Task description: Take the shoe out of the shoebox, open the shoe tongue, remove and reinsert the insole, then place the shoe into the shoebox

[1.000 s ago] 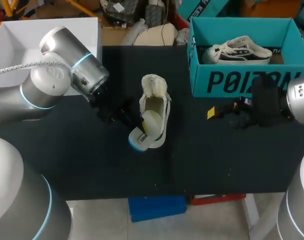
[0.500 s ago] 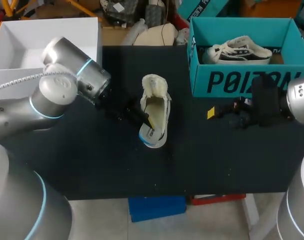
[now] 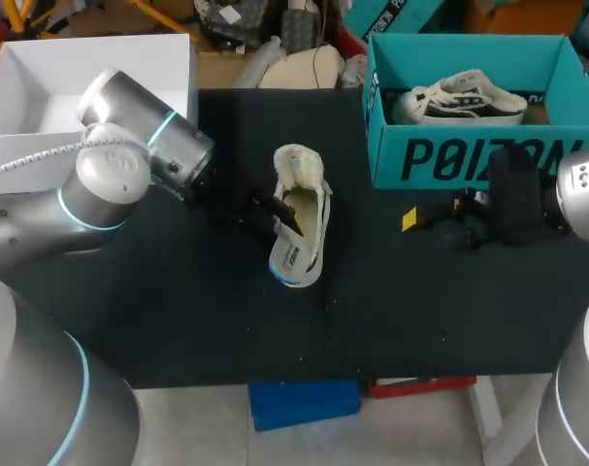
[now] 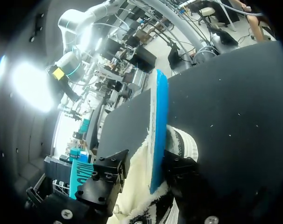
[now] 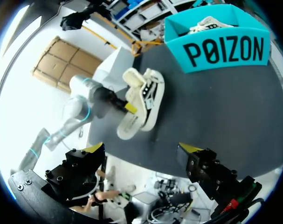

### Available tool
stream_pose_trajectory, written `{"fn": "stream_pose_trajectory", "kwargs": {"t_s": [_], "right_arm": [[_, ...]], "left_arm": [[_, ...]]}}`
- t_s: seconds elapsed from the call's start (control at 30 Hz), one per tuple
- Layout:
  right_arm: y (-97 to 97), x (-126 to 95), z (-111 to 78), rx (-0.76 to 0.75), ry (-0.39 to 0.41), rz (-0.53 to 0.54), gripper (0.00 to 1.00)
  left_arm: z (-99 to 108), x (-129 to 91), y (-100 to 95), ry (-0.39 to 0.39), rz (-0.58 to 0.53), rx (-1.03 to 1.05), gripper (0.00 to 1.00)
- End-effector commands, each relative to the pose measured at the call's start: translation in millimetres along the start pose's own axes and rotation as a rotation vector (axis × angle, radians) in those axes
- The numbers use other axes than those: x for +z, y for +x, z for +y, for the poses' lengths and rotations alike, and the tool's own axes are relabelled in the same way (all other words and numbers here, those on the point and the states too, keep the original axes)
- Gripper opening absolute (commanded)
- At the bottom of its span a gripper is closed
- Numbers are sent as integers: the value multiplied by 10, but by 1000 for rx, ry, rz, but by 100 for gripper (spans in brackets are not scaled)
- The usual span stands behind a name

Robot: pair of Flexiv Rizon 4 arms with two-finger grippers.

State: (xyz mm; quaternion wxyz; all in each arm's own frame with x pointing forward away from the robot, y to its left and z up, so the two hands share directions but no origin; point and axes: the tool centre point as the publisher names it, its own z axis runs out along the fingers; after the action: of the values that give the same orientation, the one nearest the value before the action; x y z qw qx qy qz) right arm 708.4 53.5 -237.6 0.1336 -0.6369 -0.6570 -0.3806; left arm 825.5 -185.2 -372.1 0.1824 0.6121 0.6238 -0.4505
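One shoe (image 3: 319, 225), cream with a fleecy lining, lies on the black table (image 3: 178, 311) near its middle, opening upward.

Left gripper (image 3: 280, 212): enters from the left side and sits down in the shoe's opening, with one yellow tip showing against the lining.

Insole (image 3: 292, 262): white on top with a blue underside. It lies in the shoe, its blue-rimmed end at the shoe's near end. In the left wrist view it stands on edge between the two black fingers (image 4: 111, 170) and reaches out ahead of them. One finger lies against the blue face and the other meets the cream side, so the gripper appears clamped on the insole. The shoe's striped side wall is just beside the finger on the blue side.

Right gripper (image 3: 420, 221): well above the table at the right side, in front of the shoebox (image 3: 469, 160) and well apart from the shoe. In the right wrist view its fingers stand wide apart and hold nothing.

Shoebox: teal, open-topped, at the table's far right. It holds a second shoe (image 3: 459, 100), white with dark stripes, lying lengthwise inside.

White box (image 3: 42, 87): open, at the far left corner, behind the left arm.
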Motion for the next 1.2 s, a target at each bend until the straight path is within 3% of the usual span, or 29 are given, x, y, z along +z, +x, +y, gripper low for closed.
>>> {"fn": "stream_pose_trajectory", "kwargs": {"t_s": [0.03,0.3,0.53,0.6,0.67,0.7,0.97,1.2], "right_arm": [[6,4,3,1,1,-2,100],[6,4,3,1,1,-2,100],[6,4,3,1,1,-2,100],[6,4,3,1,1,-2,100],[6,4,3,1,1,-2,100],[6,4,3,1,1,-2,100],[6,4,3,1,1,-2,100],[6,4,3,1,1,-2,100]], "left_arm": [[-145,-102,-25,3,5,2,47],[-399,-121,-43,40,43,13,49],[-548,-143,-35,63,61,16,42],[-578,-148,-30,79,76,19,36],[-598,-147,-13,91,95,19,16],[-599,-144,-1,96,102,17,0],[-560,-64,50,107,109,14,0],[-371,-84,57,41,69,-9,0]]}}
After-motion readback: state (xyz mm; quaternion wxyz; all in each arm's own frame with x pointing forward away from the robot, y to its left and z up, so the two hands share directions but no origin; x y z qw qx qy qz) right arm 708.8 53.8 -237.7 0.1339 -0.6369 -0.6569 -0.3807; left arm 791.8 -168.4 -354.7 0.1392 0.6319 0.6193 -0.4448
